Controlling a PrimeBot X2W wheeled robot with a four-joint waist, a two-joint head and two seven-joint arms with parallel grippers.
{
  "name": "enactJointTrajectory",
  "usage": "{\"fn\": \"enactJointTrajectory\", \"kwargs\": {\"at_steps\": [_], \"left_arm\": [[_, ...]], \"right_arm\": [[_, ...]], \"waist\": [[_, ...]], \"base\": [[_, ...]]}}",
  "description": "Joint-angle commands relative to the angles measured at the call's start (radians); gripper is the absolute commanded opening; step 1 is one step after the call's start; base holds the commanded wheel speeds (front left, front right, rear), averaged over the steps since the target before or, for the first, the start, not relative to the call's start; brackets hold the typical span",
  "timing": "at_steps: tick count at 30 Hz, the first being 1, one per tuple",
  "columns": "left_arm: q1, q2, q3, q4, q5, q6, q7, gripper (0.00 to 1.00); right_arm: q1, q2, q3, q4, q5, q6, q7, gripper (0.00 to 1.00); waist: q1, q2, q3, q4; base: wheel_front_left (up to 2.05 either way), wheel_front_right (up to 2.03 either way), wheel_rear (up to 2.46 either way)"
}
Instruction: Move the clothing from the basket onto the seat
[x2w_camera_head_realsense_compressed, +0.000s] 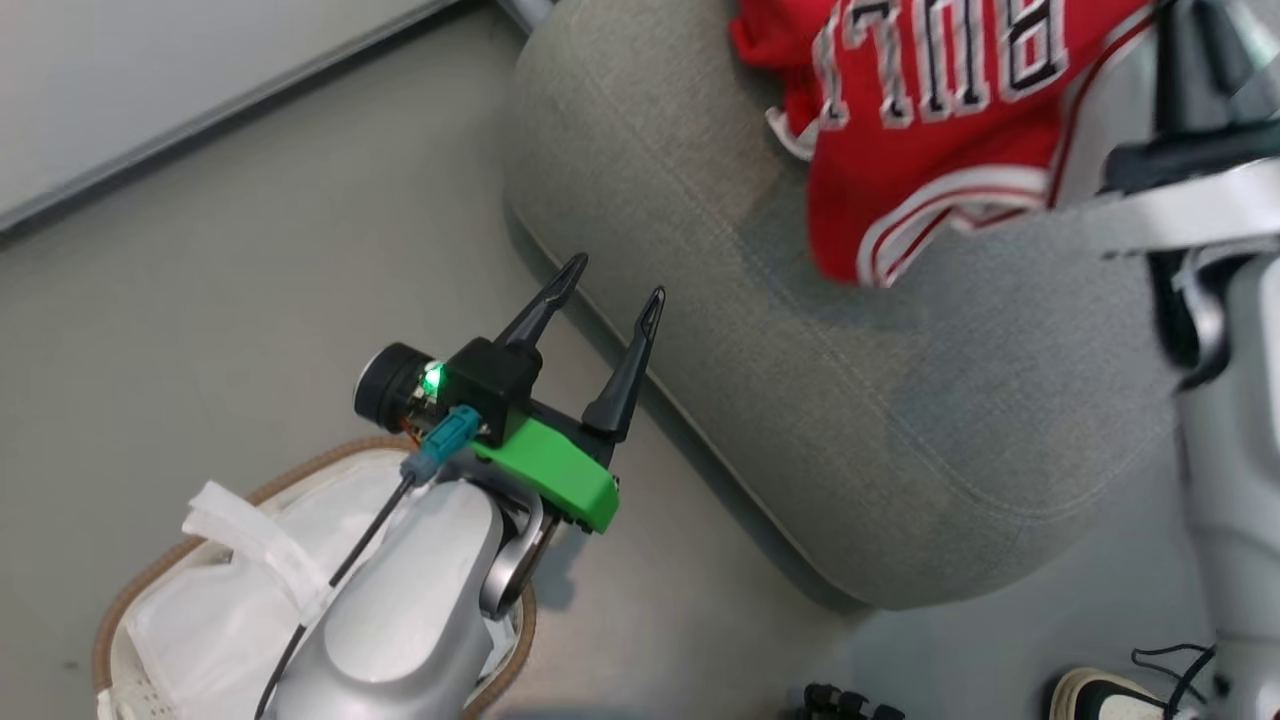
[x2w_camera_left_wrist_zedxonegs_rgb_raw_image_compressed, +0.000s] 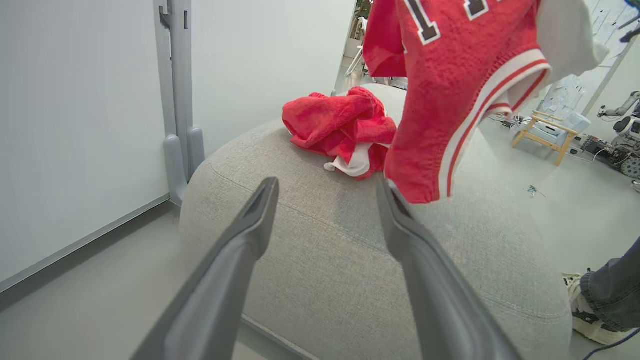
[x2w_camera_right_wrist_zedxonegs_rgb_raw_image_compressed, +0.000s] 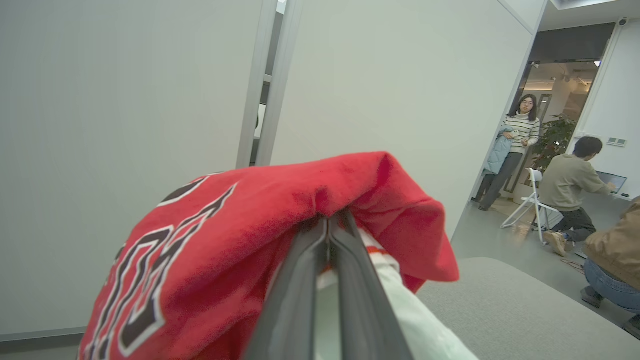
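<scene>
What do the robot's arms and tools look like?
Smooth silver arms. The left tool has two long dark pointed fingers, a black block, a bright green bracket, a round black camera, a green light, and a thin black cable with a teal plug. The right tool has dark grey fingers.

Ahead of our left gripper (x2w_camera_head_realsense_compressed: 617, 278) the near half of the seat (x2w_camera_head_realsense_compressed: 800, 420) lies bare, and there we have room to pass. Further in, a crumpled red garment (x2w_camera_left_wrist_zedxonegs_rgb_raw_image_compressed: 340, 130) sits on the cushion. The hanging jersey (x2w_camera_head_realsense_compressed: 930, 150) drapes down just beside it and closes the right side; we cannot tell whether its hem touches the cushion. Our right arm (x2w_camera_head_realsense_compressed: 1200, 190) crowds that edge too. Left of the seat the floor (x2w_camera_head_realsense_compressed: 250, 300) is open up to the wall (x2w_camera_head_realsense_compressed: 150, 80) and a grey post (x2w_camera_left_wrist_zedxonegs_rgb_raw_image_compressed: 175, 100).
</scene>
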Motion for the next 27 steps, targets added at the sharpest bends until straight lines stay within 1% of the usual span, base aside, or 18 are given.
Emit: {"fn": "enactJointTrajectory", "kwargs": {"at_steps": [1,4,7,10,14,15,16,17,19,20,23,25,26,27], "left_arm": [[-0.028,0.016,-0.003,0.002,0.011,-0.003,0.001,1.0],[-0.064,0.022,-0.02,0.005,0.015,-0.003,0.001,1.0],[-0.097,0.025,-0.038,0.007,0.019,-0.003,0.001,1.0],[-0.119,0.023,-0.046,0.012,0.021,-0.003,0.001,1.0],[-0.124,0.022,-0.035,0.017,0.021,-0.003,0.001,1.0],[-0.121,0.024,-0.028,0.02,0.024,-0.003,0.001,1.0],[-0.119,0.024,-0.023,0.022,0.023,-0.003,0.001,1.0],[-0.115,0.024,-0.017,0.024,0.023,-0.003,0.001,1.0],[-0.108,0.022,-0.006,0.026,0.026,-0.003,0.001,1.0],[-0.096,0.017,0.011,0.031,0.025,-0.003,0.001,1.0],[-0.08,0.008,0.044,0.028,0.031,-0.003,0.001,1.0],[-0.062,0.005,0.068,0.027,0.038,-0.003,0.001,1.0],[-0.043,0.0,0.094,0.024,0.045,-0.003,0.001,1.0],[-0.03,-0.002,0.114,0.021,0.052,-0.003,0.001,1.0]], "right_arm": [[-0.039,-0.023,-0.019,0.017,-0.016,-0.001,0.0,0.0],[-0.121,-0.082,-0.075,0.087,-0.053,-0.001,0.0,0.0],[-0.188,-0.14,-0.128,0.178,-0.121,-0.001,0.0,0.0],[-0.228,-0.167,-0.171,0.256,-0.156,-0.001,0.0,0.0],[-0.238,-0.175,-0.208,0.339,-0.187,-0.001,0.0,0.0],[-0.23,-0.167,-0.224,0.359,-0.193,-0.001,0.0,0.34],[-0.22,-0.16,-0.239,0.375,-0.201,-0.001,0.0,0.46],[-0.209,-0.151,-0.257,0.389,-0.207,-0.001,0.0,1.0],[-0.189,-0.136,-0.285,0.399,-0.214,-0.001,0.0,1.0],[-0.158,-0.115,-0.316,0.396,-0.209,-0.001,0.0,1.0],[-0.109,-0.09,-0.335,0.37,-0.201,-0.001,0.0,1.0],[-0.07,-0.073,-0.337,0.339,-0.185,-0.001,0.0,1.0],[-0.036,-0.049,-0.342,0.285,-0.164,-0.001,0.0,1.0],[-0.01,-0.036,-0.325,0.257,-0.16,-0.001,0.0,1.0]], "waist": [[0.0,-0.0001,0.091,0.06],[0.0,-0.0001,0.144,0.101],[0.0,-0.0001,0.193,0.145],[0.0,-0.0001,0.23,0.186],[0.0,-0.0001,0.252,0.225],[0.0,-0.0001,0.254,0.232],[0.0,-0.0001,0.254,0.237],[0.0,-0.0001,0.252,0.244],[0.0,-0.0001,0.245,0.252],[0.0,-0.0001,0.23,0.258],[0.0,-0.0001,0.205,0.263],[0.0,-0.0001,0.176,0.268],[0.0,-0.0001,0.15,0.275],[0.0,-0.0001,0.133,0.278]], "base": [[0.0,0.0,0.0],[0.0,0.0,0.0],[0.0,0.0,0.0],[0.0,0.0,0.0],[0.0,0.0,0.0],[0.0,0.0,0.0],[0.0,0.0,0.0],[0.0,0.0,0.0],[0.0,0.0,0.0],[0.0,0.0,0.0],[0.0,0.0,0.0],[0.0,0.0,0.0],[0.0,0.0,0.0],[0.0,0.0,0.0]]}}
